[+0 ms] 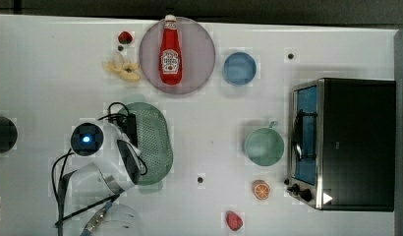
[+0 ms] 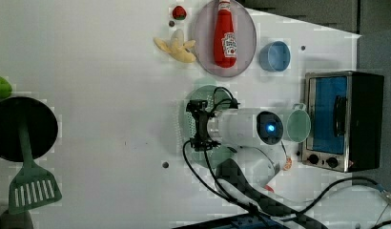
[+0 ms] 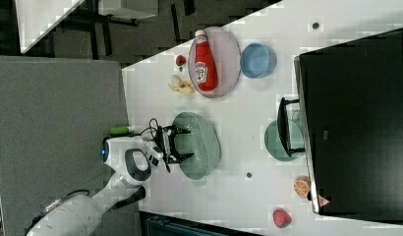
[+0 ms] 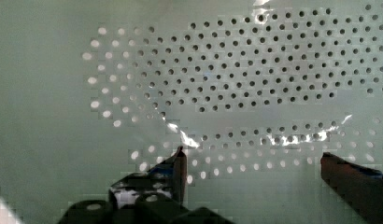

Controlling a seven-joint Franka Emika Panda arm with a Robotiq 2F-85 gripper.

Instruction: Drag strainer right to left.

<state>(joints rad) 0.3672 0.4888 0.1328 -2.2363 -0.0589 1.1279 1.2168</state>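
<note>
- gripper (image 3: 179, 143) fingers spread wide, nothing held, down inside the strainer on the right view's left side
- strainer sits on the white table (image 1: 42, 73), below the plate w/ ketchup bottle (image 1: 170, 50) in the top view
- green cup (image 1: 264, 146) well apart, by the toaster oven (image 1: 347, 142)

My arm (image 1: 99, 179) is glossy white with rounded shells and dark grey bands at the joints. A round black cap on one link carries a glowing blue light (image 1: 86, 139). Black cables (image 2: 217, 183) loop along me and trail off behind. My hand is black, and my gripper (image 3: 182, 144) ends in two slim black fingers (image 4: 178, 168).
</note>
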